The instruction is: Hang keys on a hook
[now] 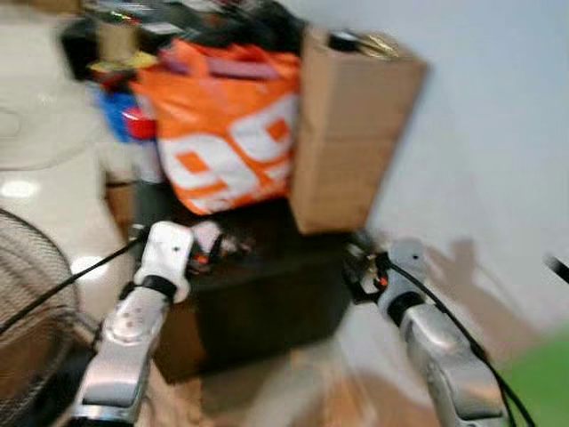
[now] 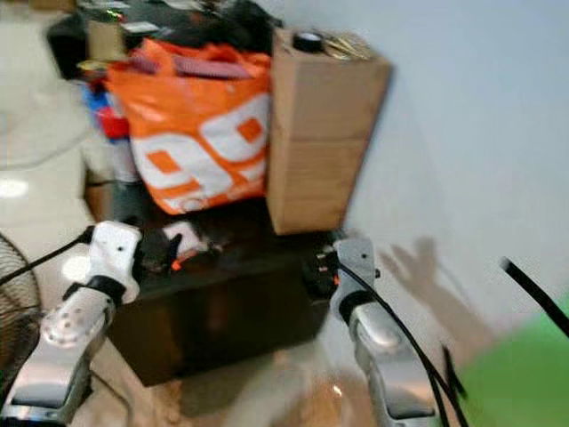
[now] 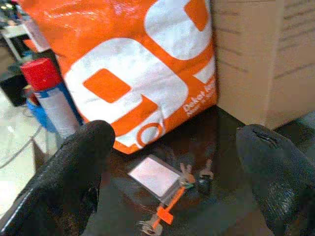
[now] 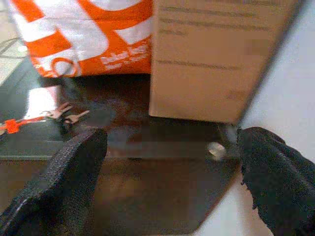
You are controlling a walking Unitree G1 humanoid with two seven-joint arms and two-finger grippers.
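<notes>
L gripper (image 3: 172, 162) nearest, black fingers (image 3: 69, 172) spread wide, hovering over bunch of silver keys w/ orange tag and white card (image 3: 170, 184) lying flat on dark glossy cabinet top (image 3: 231, 196). R gripper (image 4: 172, 172) also spread, near front edge. Behind: 1 orange-white bag (image 1: 222, 124), 1 brown carton (image 1: 347, 124), touching. Head views blurred; hook not made out.

Dark cabinet (image 2: 222, 311) against a pale wall (image 2: 480, 133), glossy light floor (image 1: 36, 178).

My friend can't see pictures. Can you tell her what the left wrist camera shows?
A bunch of keys with an orange tag lies on a dark table, between the open left gripper fingers. Behind stand an orange bag and a cardboard box.
</notes>
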